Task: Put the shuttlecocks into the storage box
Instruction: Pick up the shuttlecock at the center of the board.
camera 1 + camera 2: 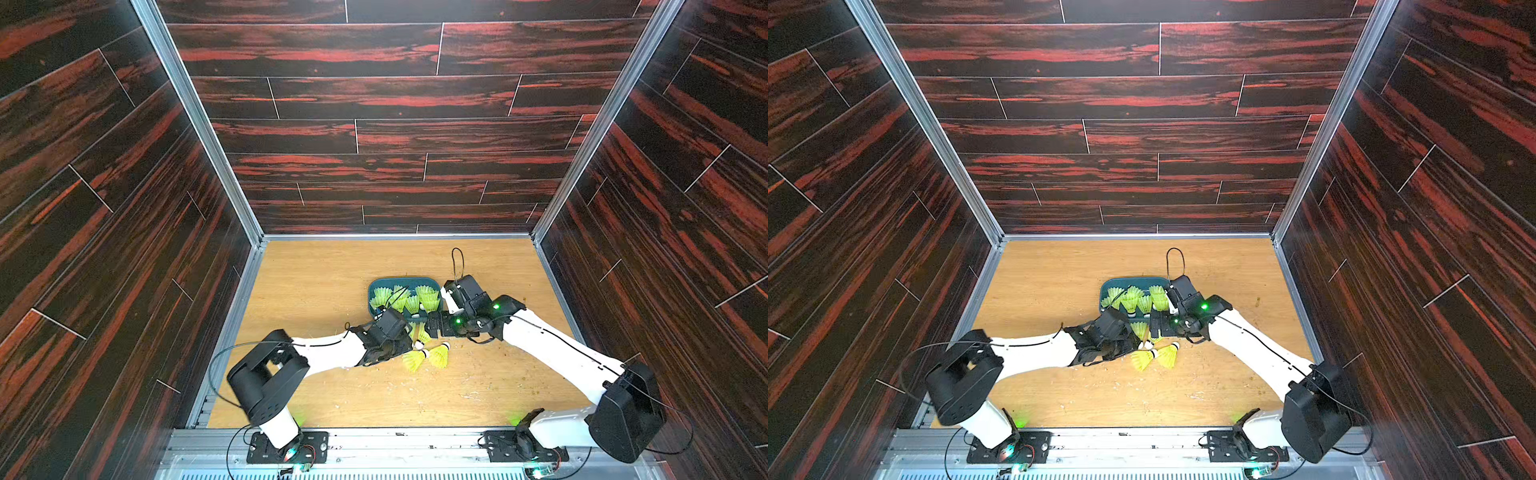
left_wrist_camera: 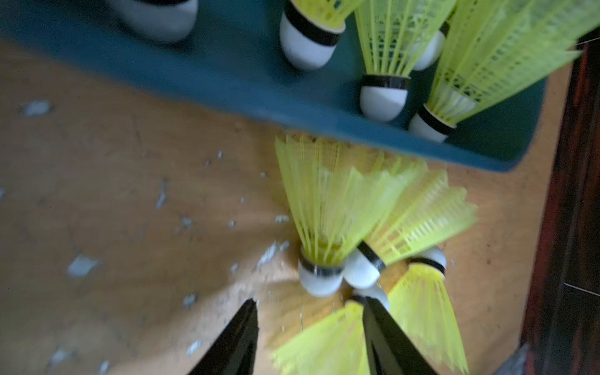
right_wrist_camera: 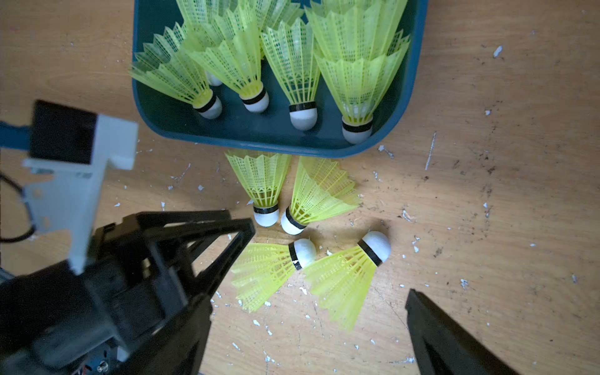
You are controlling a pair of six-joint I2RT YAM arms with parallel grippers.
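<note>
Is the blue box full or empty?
Partly full. Several shuttlecocks lie inside the box, with bare bottom showing; four more lie outside on the table.

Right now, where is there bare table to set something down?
Bare: the table strip between storage box and left wall, and the wide near patch up to the front rail. Crowded: four loose shuttlecocks between left pincer and right pincer, at the box's near edge.

My left gripper (image 2: 308, 302) hung low, jaws partly apart. My right gripper (image 1: 433, 325) gaped wide just right of it.
</note>
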